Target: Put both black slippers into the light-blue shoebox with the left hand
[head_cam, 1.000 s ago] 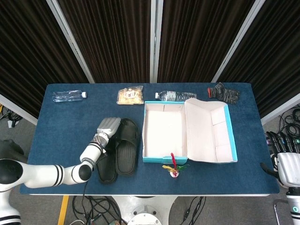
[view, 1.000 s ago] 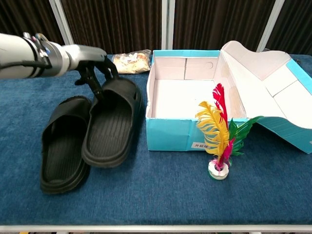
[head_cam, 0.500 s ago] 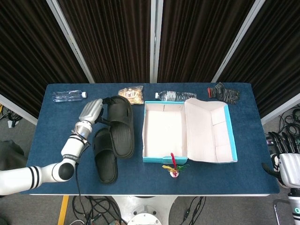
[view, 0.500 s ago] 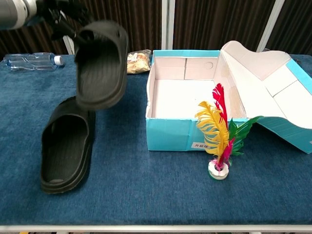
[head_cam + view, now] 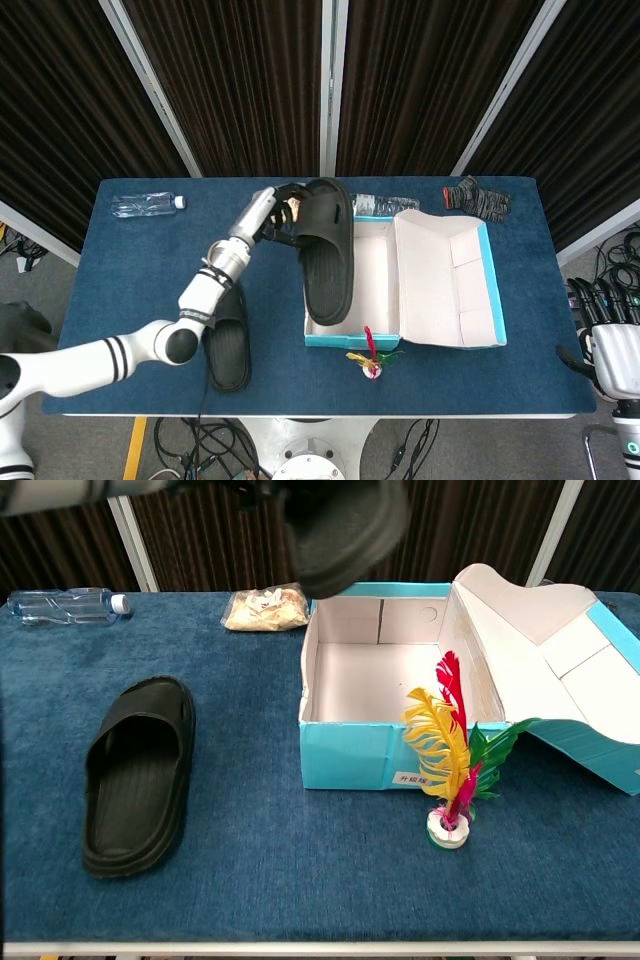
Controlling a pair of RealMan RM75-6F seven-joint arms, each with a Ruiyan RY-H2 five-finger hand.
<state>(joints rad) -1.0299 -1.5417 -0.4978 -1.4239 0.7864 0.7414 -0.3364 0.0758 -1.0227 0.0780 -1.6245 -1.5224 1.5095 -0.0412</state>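
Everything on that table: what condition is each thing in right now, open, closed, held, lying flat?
Light-blue shoebox: open, lid folded back, nothing inside.
Lifted slipper: in the air over the box's left edge, held by the left hand.
Other slipper: lying flat on the table, untouched.
Two water bottles: capped, lying on their sides.
Right hand: off the table edge, holding nothing, fingers apart.

Your head view looks steeply down on the whole table [image 5: 130,250] from high up; your chest view faces forward, low and close. Both share the shoebox [image 5: 400,280] and the slipper [image 5: 135,775] lying flat.
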